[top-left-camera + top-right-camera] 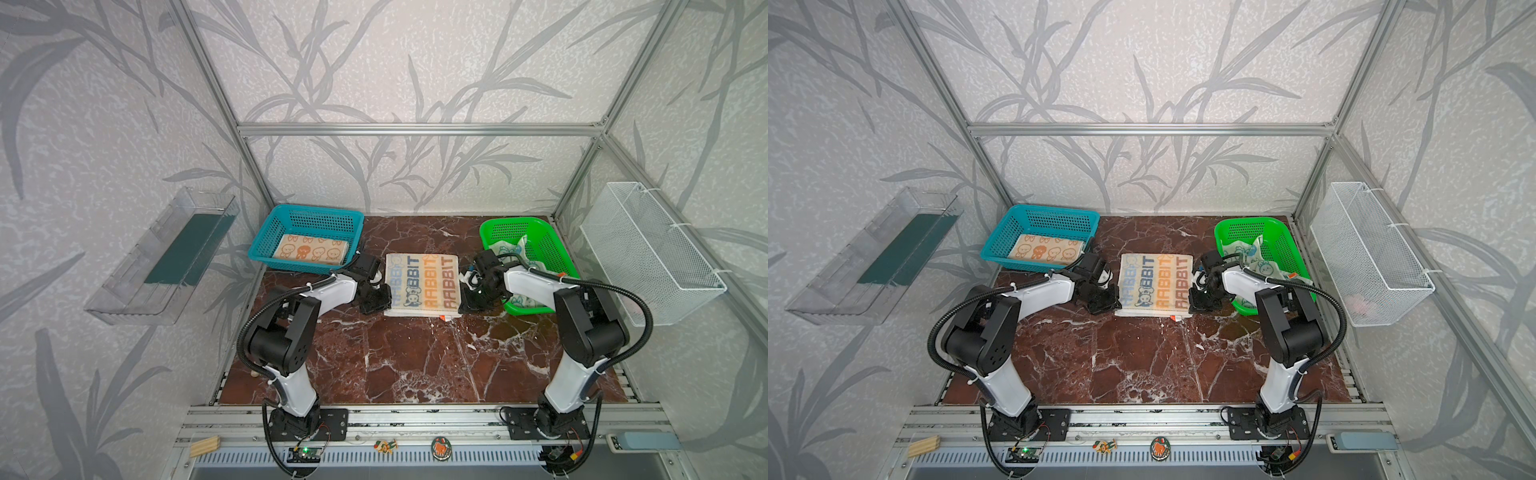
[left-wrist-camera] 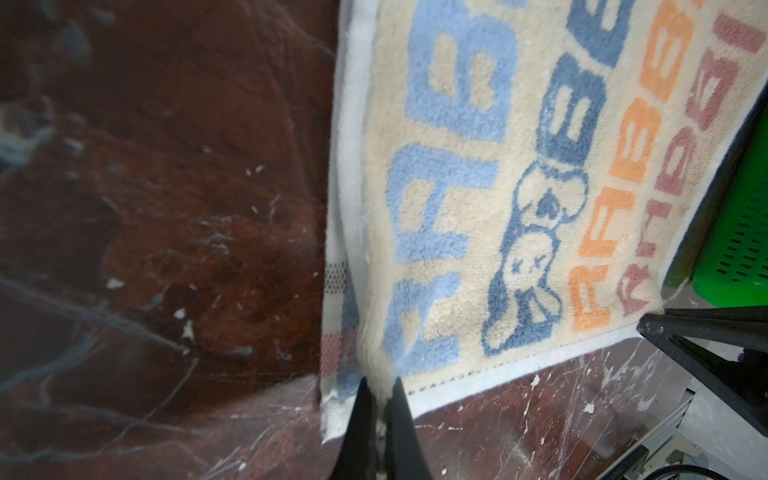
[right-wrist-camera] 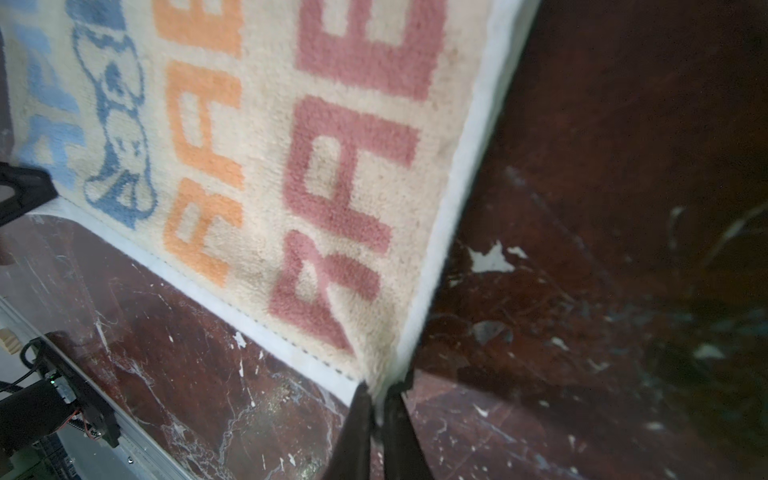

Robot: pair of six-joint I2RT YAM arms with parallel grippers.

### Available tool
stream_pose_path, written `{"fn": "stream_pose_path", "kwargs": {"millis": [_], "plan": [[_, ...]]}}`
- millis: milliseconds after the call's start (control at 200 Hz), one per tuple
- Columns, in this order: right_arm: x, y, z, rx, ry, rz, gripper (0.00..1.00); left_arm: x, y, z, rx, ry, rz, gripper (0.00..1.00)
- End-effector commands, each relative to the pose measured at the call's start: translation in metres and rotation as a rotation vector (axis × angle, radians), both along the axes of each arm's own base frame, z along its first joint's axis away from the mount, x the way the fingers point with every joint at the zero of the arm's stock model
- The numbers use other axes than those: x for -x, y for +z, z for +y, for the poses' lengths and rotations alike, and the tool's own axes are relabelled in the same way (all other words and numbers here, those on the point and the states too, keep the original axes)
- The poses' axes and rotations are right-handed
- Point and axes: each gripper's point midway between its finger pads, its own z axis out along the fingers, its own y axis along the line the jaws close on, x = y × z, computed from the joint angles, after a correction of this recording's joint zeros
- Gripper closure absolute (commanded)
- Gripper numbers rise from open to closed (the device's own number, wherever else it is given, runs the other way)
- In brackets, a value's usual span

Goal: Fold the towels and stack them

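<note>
Cream terry, folded square: the RABBIT towel [image 1: 422,286] lies flat on the marble table [image 1: 415,365], mid-rear, between the teal basket [image 1: 316,210] and the green basket [image 1: 548,245]. "RABBIT" reads four times, in pale blue, dark blue, orange and brown-pink. The orange towel [image 1: 313,249] lies folded in the teal basket; the blue towel [image 1: 509,249] sits crumpled in the green one. Both arms reach forward and inward, wrists low. The left gripper [image 1: 386,306] meets the towel's near left corner, the right gripper [image 1: 463,305] its near right corner. Bare table lies open in front of the near edge.

In both top views the layout agrees: RABBIT towel [image 1: 1156,284], left gripper [image 1: 1117,305], right gripper [image 1: 1192,305].

Left wrist view: the left gripper [image 2: 379,390] has its fingers closed, pinching the corner of the towel [image 2: 478,187]. A dark blue rabbit figure interrupts the second row of lettering. A white hem borders two edges, and a lower layer shows beneath the side edge.

Right wrist view: the right gripper [image 3: 378,392] has its fingers nearly together, with the corner of the towel [image 3: 311,166] drawn up between them. Clear marble lies beside the hem.
</note>
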Motion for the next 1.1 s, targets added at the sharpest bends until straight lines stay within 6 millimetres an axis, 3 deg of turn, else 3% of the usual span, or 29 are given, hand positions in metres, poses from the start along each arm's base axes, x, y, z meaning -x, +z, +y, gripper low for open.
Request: {"fn": "stream_pose_path", "kwargs": {"millis": [0,285,470,550,610,660,720,740,750,835,915,1095], "plan": [[0.005,-0.009,-0.010,0.058,-0.008,0.026,0.83,0.001,-0.007,0.015,-0.057,0.028,0.006,1.00],[0.007,-0.006,-0.009,0.065,0.003,0.019,0.74,0.000,-0.003,0.012,-0.039,0.036,0.005,0.96],[0.007,0.002,-0.008,0.056,0.001,0.003,0.65,0.001,0.003,0.014,-0.047,0.034,0.003,0.82],[0.006,0.012,-0.007,0.048,0.002,-0.016,0.57,0.000,0.013,0.016,-0.055,0.037,-0.015,0.67],[0.003,0.023,-0.006,0.036,0.000,-0.038,0.52,-0.002,0.024,0.018,-0.068,0.039,-0.035,0.50],[0.001,0.033,-0.004,0.026,0.001,-0.056,0.46,-0.004,0.036,0.021,-0.083,0.039,-0.057,0.30],[-0.003,0.050,-0.002,0.007,0.001,-0.094,0.34,-0.008,0.052,0.024,-0.096,0.042,-0.090,0.22],[-0.004,0.054,-0.001,0.002,0.001,-0.103,0.31,-0.010,0.057,0.025,-0.101,0.042,-0.102,0.04],[-0.005,0.056,-0.001,0.000,0.001,-0.107,0.30,-0.010,0.060,0.025,-0.104,0.043,-0.108,0.02],[-0.011,0.074,0.005,-0.041,0.000,-0.147,0.15,-0.017,0.082,0.026,-0.105,0.052,-0.154,0.01],[-0.016,0.084,0.012,-0.085,-0.011,-0.170,0.10,-0.026,0.100,0.018,-0.061,0.059,-0.188,0.01],[-0.024,0.090,0.045,-0.263,-0.050,-0.174,0.02,-0.049,0.112,-0.025,0.241,0.148,-0.214,0.01]]}}
